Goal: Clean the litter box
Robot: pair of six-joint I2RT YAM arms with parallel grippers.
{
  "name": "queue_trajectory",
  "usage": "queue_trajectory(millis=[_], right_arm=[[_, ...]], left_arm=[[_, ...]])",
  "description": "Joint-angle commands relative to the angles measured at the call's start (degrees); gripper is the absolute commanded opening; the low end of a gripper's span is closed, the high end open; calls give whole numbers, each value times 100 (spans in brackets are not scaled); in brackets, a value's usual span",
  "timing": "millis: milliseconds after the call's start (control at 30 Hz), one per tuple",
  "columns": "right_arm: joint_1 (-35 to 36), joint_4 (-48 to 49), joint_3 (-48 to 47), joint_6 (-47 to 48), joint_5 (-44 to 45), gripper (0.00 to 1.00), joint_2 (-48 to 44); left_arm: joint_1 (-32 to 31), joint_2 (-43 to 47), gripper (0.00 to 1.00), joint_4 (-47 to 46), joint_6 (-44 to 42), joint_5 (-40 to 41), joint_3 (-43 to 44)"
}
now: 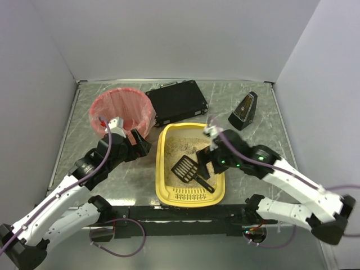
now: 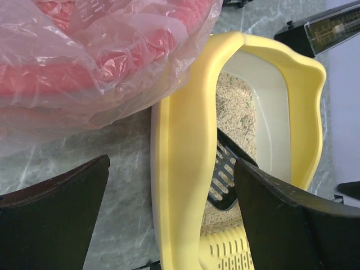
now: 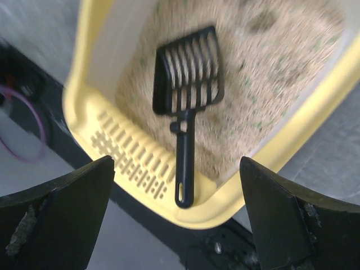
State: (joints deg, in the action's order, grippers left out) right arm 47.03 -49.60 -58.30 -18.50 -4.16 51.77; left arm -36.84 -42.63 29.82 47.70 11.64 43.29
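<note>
Grey table (image 1: 270,121) | one litter box (image 1: 161,169) | one scoop (image 1: 187,170) | one bin (image 1: 112,101)

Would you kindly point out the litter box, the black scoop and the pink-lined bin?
litter box (image 1: 191,195): top external view, on its slotted strip.
black scoop (image 3: 185,100): right wrist view, on its blade.
pink-lined bin (image 1: 122,109): top external view, on the liner inside.

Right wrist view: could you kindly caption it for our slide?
Open right hand poised over the black scoop lying in the yellow litter box.

Plain white walls (image 1: 180,39) on three sides of a grey-green marbled tabletop (image 1: 270,121) under even light
</note>
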Motion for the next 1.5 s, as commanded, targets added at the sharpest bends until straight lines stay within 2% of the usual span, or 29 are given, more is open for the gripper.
queue_trajectory(millis=[0,167,300,600,733,1033,1467], right_arm=[[816,-576,-190,180,249,99,614],[1036,-339,-199,250,302,94,1167],[1046,-445,-357,338,408,79,1722],[1081,-462,-322,383,328,73,2320],[1081,-357,-340,189,959,70,2548],[1072,-190,-164,286,689,68,2751],[1072,-41,56,444,513,56,3146]], left_arm=[[1,-44,97,-248,-16,-196,110],[-7,-17,97,-460,20,-364,-13],[1,-61,97,-434,11,-242,-5],[-7,-228,97,-433,2,-364,66],[-7,-254,97,-547,46,-417,4],[-7,-377,97,-574,55,-496,48],[-7,-501,97,-671,116,-654,118]])
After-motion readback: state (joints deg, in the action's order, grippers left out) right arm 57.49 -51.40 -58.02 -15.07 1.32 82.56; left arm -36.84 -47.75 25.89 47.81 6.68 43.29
